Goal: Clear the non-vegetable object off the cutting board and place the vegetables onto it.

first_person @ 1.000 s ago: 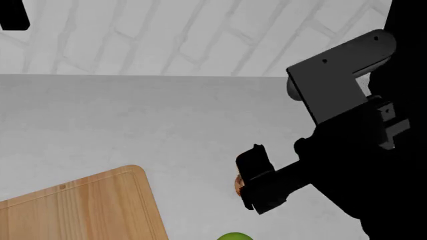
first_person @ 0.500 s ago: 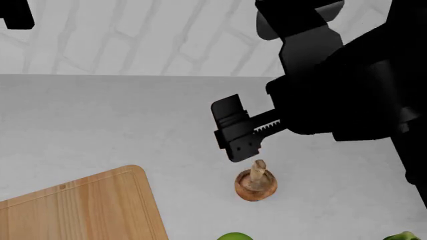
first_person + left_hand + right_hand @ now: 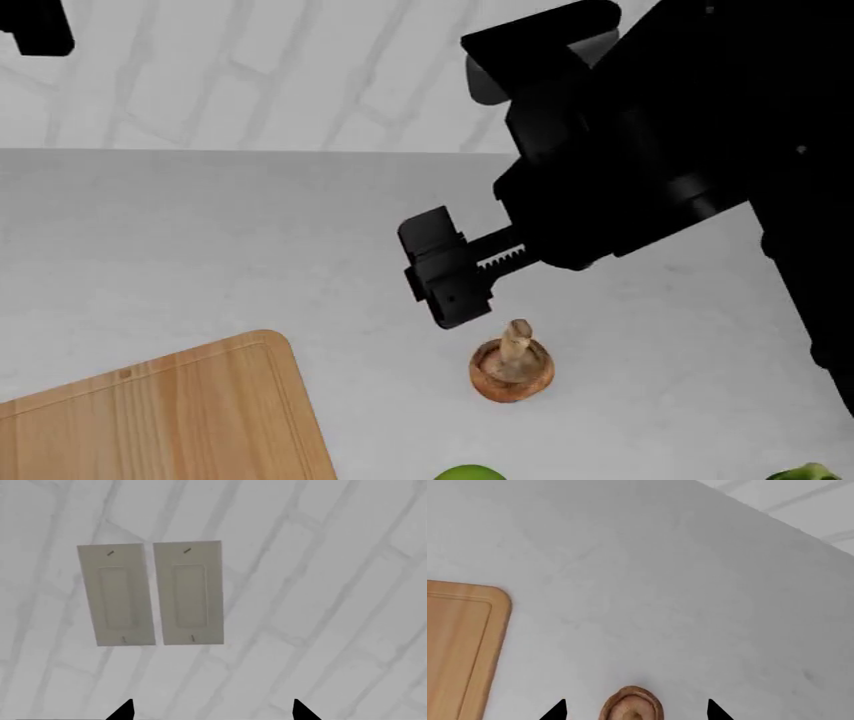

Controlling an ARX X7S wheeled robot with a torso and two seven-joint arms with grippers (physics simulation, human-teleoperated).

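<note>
Head view shows the mushroom (image 3: 511, 368) standing cap-down on the grey desk (image 3: 200, 240), its pale stem pointing up and a little away. It sits well to the right of the cutting board (image 3: 160, 420), which fills the near left corner; the part of the board in view is bare wood with a groove round its rim. A smooth lime-green ball (image 3: 470, 473) peeks in at the near edge, between board and mushroom, and another green thing (image 3: 807, 472) shows at the near right corner, too cropped to name.

Just above and to the left of the mushroom hangs the right pincer (image 3: 447, 270), clear of it and touching nothing. From its own wrist camera the two dark fingertips (image 3: 555, 712) stand wide apart with the mushroom (image 3: 632, 706) seen between them on the desk below, and the board's rounded corner (image 3: 467, 630) off to one side.

Left pincer (image 3: 212, 714) is raised and faces the white brick wall (image 3: 320, 580), where two pale switch plates (image 3: 150, 594) sit side by side; its tips are spread wide and hold nothing.
</note>
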